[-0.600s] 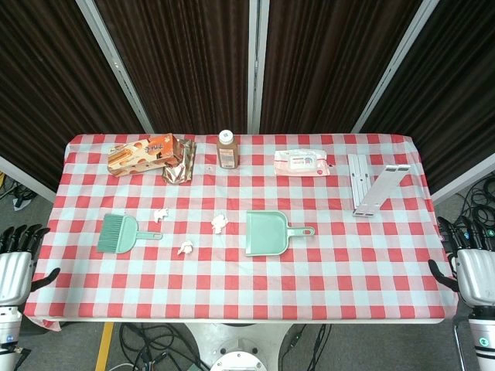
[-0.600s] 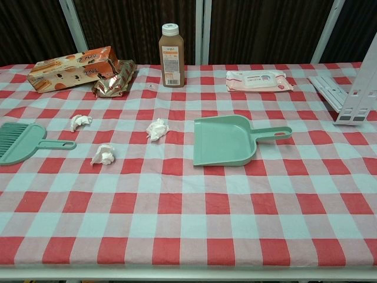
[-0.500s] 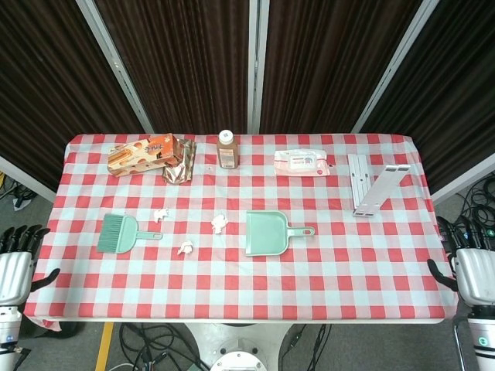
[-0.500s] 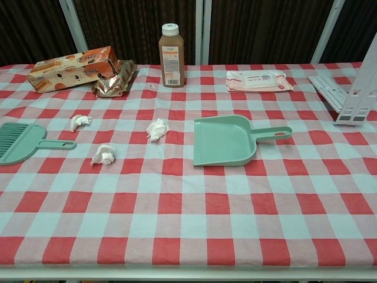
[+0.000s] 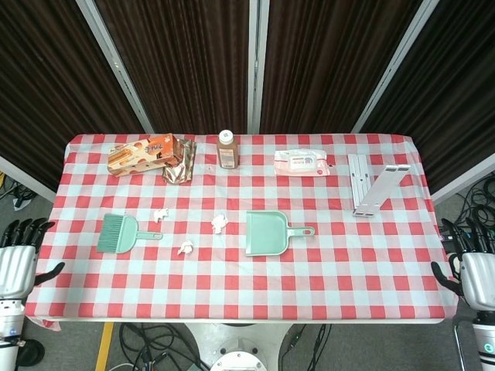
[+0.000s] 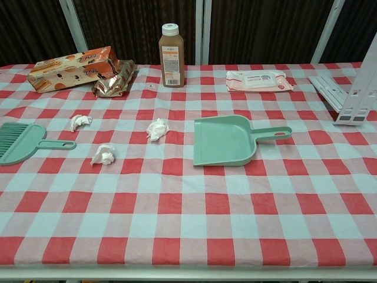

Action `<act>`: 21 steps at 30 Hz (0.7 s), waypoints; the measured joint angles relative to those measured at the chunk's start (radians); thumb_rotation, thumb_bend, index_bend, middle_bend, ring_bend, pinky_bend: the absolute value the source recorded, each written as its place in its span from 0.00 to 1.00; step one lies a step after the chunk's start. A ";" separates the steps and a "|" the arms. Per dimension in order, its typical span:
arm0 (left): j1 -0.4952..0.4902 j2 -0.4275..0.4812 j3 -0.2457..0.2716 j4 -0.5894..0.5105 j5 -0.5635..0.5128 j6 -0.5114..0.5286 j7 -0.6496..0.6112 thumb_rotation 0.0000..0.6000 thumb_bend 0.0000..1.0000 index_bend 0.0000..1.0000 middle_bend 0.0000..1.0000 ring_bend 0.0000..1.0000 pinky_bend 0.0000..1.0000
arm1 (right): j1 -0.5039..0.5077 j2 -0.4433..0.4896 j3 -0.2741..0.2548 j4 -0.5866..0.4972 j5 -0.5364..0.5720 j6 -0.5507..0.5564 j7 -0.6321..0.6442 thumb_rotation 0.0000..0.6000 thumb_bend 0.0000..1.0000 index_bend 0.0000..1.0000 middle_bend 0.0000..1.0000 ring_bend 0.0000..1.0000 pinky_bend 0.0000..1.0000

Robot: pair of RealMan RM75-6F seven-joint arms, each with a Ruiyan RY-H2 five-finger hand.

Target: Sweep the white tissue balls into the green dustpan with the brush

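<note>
Left hand (image 5: 15, 259): fingers apart, held nothing, off the table edge, well left of the brush (image 5: 120, 233).
Right hand (image 5: 473, 267): fingers looked spread, empty, far right of the green dustpan (image 5: 267, 232).
Tissue balls (image 5: 219, 223): three lay between brush and dustpan.
Advice: you needed the brush handle first, then the dustpan handle steadied.
Views: only the head view showed your hands.

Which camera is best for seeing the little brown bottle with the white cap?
The chest view. There the bottle looks big and stands side-on, so its white cap and orange label show clearly. The head view looks down from above, so the same bottle is small and its label is hard to make out.
</note>
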 measured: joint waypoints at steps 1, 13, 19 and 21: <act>-0.010 0.004 -0.002 0.001 0.005 -0.012 -0.007 1.00 0.13 0.21 0.18 0.22 0.21 | 0.001 0.003 -0.001 -0.003 -0.004 0.000 -0.002 1.00 0.21 0.10 0.22 0.00 0.00; -0.232 -0.038 -0.071 0.100 0.014 -0.253 -0.109 1.00 0.16 0.44 0.45 0.73 0.83 | -0.004 0.035 -0.009 -0.038 -0.036 0.011 -0.013 1.00 0.22 0.10 0.22 0.00 0.00; -0.339 -0.105 -0.079 0.150 -0.021 -0.426 -0.096 1.00 0.17 0.44 0.45 0.74 0.86 | -0.013 0.041 -0.011 -0.037 -0.024 0.014 -0.011 1.00 0.23 0.10 0.22 0.00 0.00; -0.370 -0.131 -0.078 0.172 -0.045 -0.480 -0.077 1.00 0.16 0.43 0.45 0.74 0.87 | -0.016 0.042 -0.012 -0.036 -0.015 0.010 -0.012 1.00 0.23 0.10 0.22 0.00 0.00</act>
